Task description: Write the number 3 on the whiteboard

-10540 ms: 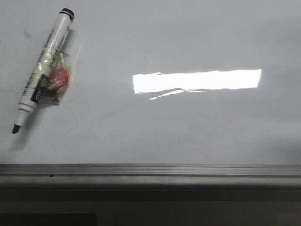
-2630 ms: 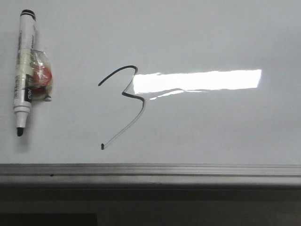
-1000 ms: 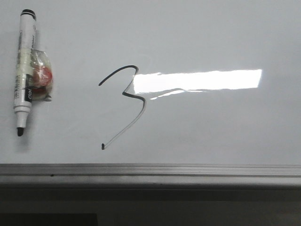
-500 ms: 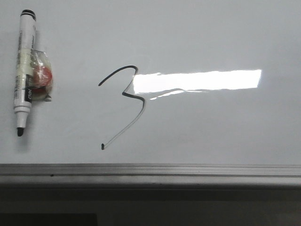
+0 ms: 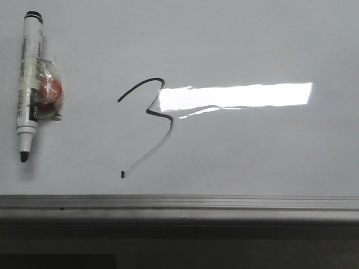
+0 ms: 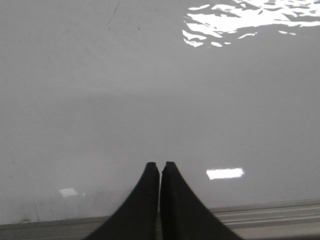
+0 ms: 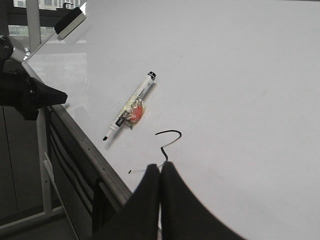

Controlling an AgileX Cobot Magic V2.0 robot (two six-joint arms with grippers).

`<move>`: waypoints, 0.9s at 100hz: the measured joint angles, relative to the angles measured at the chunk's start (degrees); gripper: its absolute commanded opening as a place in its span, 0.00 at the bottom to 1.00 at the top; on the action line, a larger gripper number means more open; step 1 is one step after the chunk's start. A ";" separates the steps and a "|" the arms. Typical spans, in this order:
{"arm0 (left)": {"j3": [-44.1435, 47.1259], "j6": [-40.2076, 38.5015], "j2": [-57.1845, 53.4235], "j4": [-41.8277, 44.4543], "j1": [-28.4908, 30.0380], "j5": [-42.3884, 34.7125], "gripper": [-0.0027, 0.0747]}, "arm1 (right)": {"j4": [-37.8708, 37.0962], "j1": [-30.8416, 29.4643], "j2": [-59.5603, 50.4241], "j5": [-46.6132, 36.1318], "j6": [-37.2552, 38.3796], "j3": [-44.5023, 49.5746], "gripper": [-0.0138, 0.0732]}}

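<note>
A thin black number 3 (image 5: 150, 115) is drawn on the whiteboard (image 5: 252, 151), left of the middle, with a curved top, a sharp kink and a long tail ending in a dot. It also shows in the right wrist view (image 7: 167, 141). A marker (image 5: 30, 84) with a red and clear wad taped to it lies on the board at the far left, tip toward the rail; the right wrist view shows it too (image 7: 129, 107). My left gripper (image 6: 159, 166) is shut and empty above bare board. My right gripper (image 7: 161, 167) is shut and empty, over the tail of the 3.
A grey metal rail (image 5: 179, 203) runs along the board's near edge. A bright rectangular light glare (image 5: 235, 96) lies right of the 3. In the right wrist view the left arm (image 7: 25, 92) shows dark at the board's edge, and an eraser-like block (image 7: 70, 22) sits at the far corner.
Since 10.5 s ago the 3 has appeared on the board and the marker has turned upright and shifted left. Over the last 2.6 s nothing has moved.
</note>
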 measured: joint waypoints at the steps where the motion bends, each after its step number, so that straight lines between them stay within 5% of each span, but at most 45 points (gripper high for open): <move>1: 0.00 0.00 0.00 0.00 0.00 0.00 0.01 | 0.00 0.00 0.00 0.00 0.00 0.00 0.10; 66: 0.00 0.00 0.00 0.00 0.00 0.00 0.01 | -0.51 -0.20 0.00 -0.24 0.35 0.00 0.10; 90: 0.00 0.00 0.00 0.00 0.00 0.00 0.01 | -12.47 -10.92 0.00 -0.35 18.27 0.00 0.10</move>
